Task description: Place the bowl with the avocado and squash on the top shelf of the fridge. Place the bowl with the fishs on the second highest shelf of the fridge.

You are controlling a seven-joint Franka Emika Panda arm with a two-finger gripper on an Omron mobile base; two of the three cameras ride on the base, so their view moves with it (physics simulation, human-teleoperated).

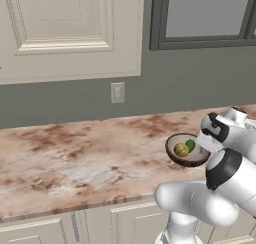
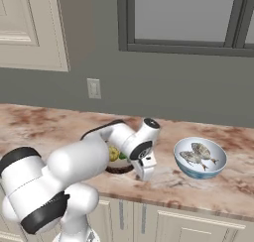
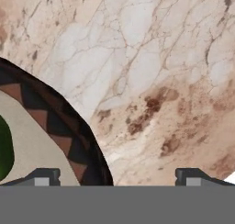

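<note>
On the marble counter (image 1: 75,158) in your left base view, the bowl with the avocado and squash (image 1: 186,150) sits about midway between the front and back edges, just beside the arm's wrist, with the squash (image 1: 181,149) left of the avocado (image 1: 190,145).

From the right base view, you see the bowl with the fishs (image 2: 200,157) resting well right of the brown bowl.

Your hand view shows the gripper (image 3: 117,176) with its jaws spread wide, straddling the brown bowl's patterned rim.
</note>
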